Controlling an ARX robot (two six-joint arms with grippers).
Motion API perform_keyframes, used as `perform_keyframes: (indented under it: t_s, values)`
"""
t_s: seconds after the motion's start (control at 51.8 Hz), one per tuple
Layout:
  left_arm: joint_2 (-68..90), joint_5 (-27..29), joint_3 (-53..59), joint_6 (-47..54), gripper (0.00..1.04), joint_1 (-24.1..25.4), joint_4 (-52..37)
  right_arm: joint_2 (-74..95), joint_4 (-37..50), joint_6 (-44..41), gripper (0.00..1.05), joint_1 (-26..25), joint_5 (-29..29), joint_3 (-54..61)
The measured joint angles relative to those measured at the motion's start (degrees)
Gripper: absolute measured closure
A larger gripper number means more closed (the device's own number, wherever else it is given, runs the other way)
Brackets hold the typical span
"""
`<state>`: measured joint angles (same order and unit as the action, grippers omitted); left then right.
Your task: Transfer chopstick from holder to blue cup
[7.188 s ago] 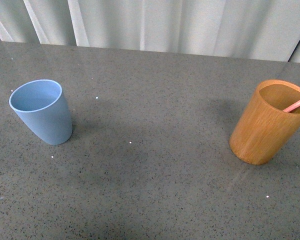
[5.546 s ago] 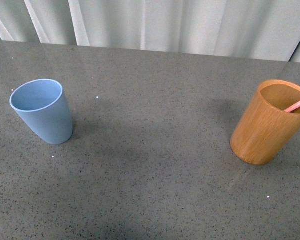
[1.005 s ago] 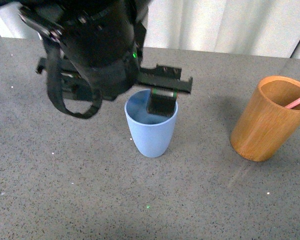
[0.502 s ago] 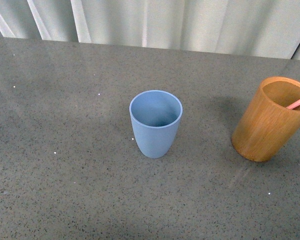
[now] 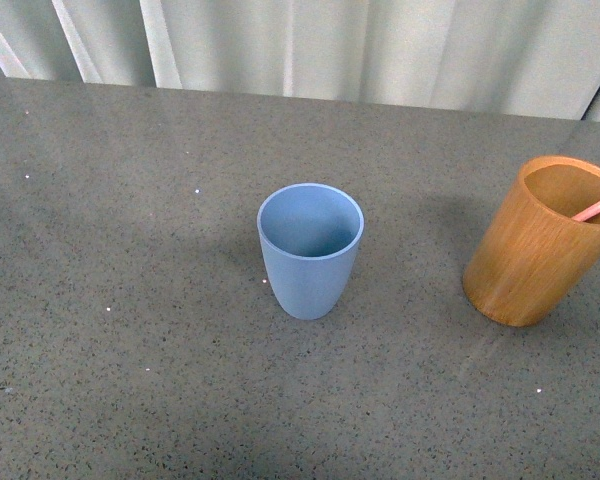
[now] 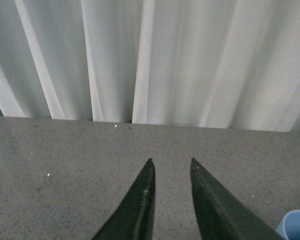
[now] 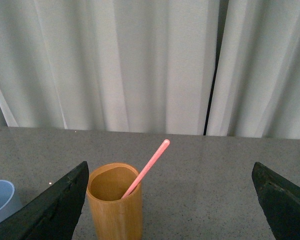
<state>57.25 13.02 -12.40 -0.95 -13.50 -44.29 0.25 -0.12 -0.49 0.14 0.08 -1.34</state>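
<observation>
Blue cup (image 5: 310, 250) stands near holder (image 5: 525, 260), likely to shorten transfer; chopstick (image 7: 146, 167) leans on its rim, facing the wide-open right gripper (image 7: 170, 167); left gripper (image 6: 170, 161) parted, empty

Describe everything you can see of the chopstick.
The chopstick is a single thin, straight stick, smooth and pink, with a rounded upper tip. It stands tilted in the wooden holder, leaning against the rim, with its upper part rising well above it and its lower end hidden inside. In the front view only a short pink stretch shows over the holder's opening at the picture's right edge. Nothing but the holder touches it.
</observation>
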Motion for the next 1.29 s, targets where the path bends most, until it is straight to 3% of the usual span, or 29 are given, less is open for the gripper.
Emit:
perform_keyframes:
  t_s: [0.135, 0.541, 0.58, 0.657, 1.295]
  values:
    - [-4.52, -2.54, 2.99, 0.22, 1.02, 2.43, 1.44, 0.00, 0.00, 0.00, 0.10, 0.00, 0.00, 0.00]
    - [-17.38, -7.48, 8.48, 0.52, 1.01, 7.65, 8.81, 0.00, 0.00, 0.00, 0.10, 0.00, -0.02, 0.00]
    - [-19.61, -11.23, 9.09, 0.52, 1.01, 10.19, 10.49, 0.00, 0.00, 0.00, 0.10, 0.00, 0.00, 0.00]
    - [-21.70, -12.59, 10.82, 0.52, 1.01, 13.00, 10.19, 0.00, 0.00, 0.00, 0.10, 0.00, 0.00, 0.00]
    - [-42.49, -12.90, 11.34, 0.55, 1.01, 13.35, 29.29, 0.00, 0.00, 0.00, 0.10, 0.00, 0.00, 0.00]
